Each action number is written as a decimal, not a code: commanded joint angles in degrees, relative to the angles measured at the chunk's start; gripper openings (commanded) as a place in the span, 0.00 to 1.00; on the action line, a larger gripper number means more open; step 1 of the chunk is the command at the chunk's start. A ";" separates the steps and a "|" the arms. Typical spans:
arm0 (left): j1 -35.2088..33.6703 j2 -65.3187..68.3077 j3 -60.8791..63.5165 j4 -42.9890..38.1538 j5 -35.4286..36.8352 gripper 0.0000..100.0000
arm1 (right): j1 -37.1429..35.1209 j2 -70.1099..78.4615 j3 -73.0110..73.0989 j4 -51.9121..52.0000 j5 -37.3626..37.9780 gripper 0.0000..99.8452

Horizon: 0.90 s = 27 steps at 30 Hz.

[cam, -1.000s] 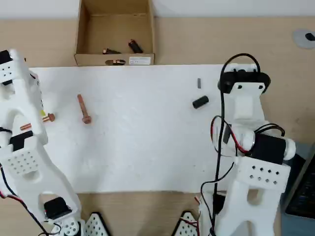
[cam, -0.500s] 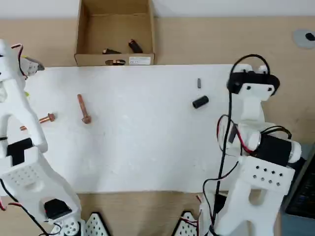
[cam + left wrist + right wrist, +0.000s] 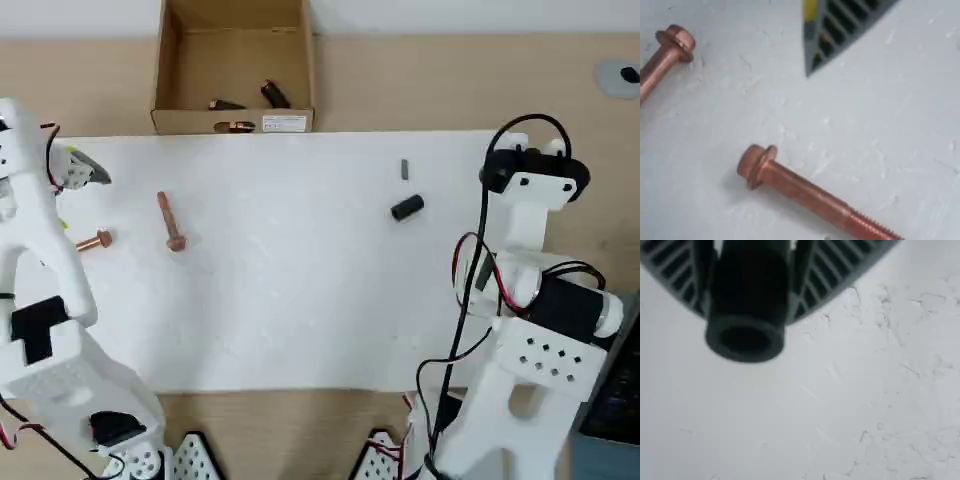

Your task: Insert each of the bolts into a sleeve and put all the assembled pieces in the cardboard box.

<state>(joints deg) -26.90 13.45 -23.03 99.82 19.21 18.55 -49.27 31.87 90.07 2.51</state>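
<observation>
Bolts (image 3: 171, 222) are lying loose on the white mat (image 3: 300, 300), well apart from the cardboard box (image 3: 185, 121), with the left gripper (image 3: 85, 172) hovering near them — its opening I cannot tell. The right gripper (image 3: 747, 295) is clamping a sleeve (image 3: 745, 337) between its fingers — likely presenting it for a bolt.

Looks like a robotics lab bench, folks: a wooden desk (image 3: 420, 80) with a cable port (image 3: 618, 77) at 2 o'clock, a white foam mat (image 3: 290, 290), a cardboard box (image 3: 185, 121) at 11, and plastic arms at 8 (image 3: 50, 350) and 4 (image 3: 530, 340) trailing bare wires (image 3: 533, 117).
</observation>
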 commanded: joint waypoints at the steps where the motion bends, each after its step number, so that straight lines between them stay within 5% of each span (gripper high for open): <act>1: -0.44 -4.44 -0.26 0.70 -0.18 0.27 | 0.57 -1.10 -0.48 0.18 0.00 0.01; 8: -0.44 -5.32 -0.18 0.70 -3.96 0.11 | 0.48 -1.10 -0.48 0.18 0.00 0.01; 17: -2.99 -4.97 -0.18 0.53 -43.52 0.09 | 0.40 -1.01 -0.22 0.26 0.00 0.01; 27: -1.85 -1.19 0.26 0.35 -74.99 0.09 | 0.40 -0.92 -0.22 0.26 0.00 0.01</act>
<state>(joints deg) -29.19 11.60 -22.15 99.82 -47.43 18.55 -49.27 31.87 90.07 2.51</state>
